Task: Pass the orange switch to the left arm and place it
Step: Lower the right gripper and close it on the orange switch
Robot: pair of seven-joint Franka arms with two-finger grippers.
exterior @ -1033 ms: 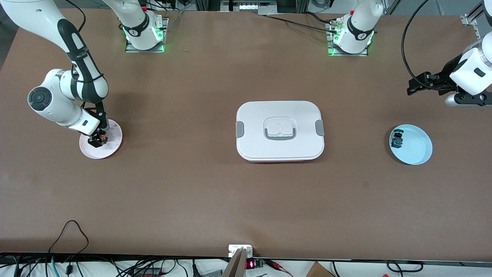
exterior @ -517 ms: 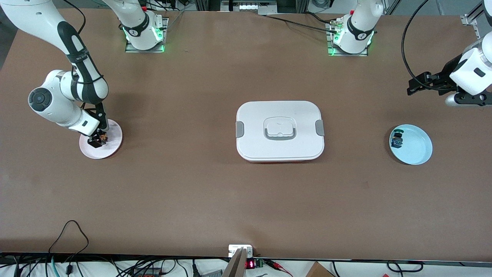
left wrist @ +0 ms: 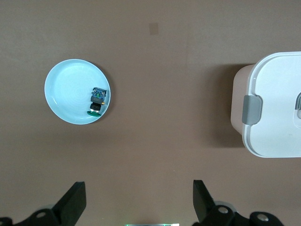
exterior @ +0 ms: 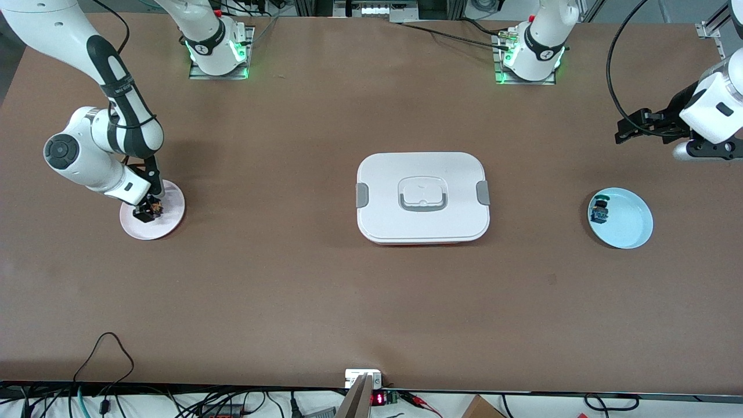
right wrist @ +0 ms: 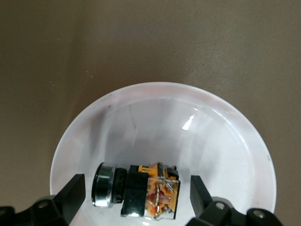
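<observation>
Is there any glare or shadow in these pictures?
Right wrist view: a small bright glint on the pink plate above the orange switch. Left wrist view: the box casts a dark shadow on the table. Front view: even light, green lamps glowing at both arm bases.

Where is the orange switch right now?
The orange switch lies in the pink plate at the right arm's end of the table, between the right end effector's open fingers.
</observation>
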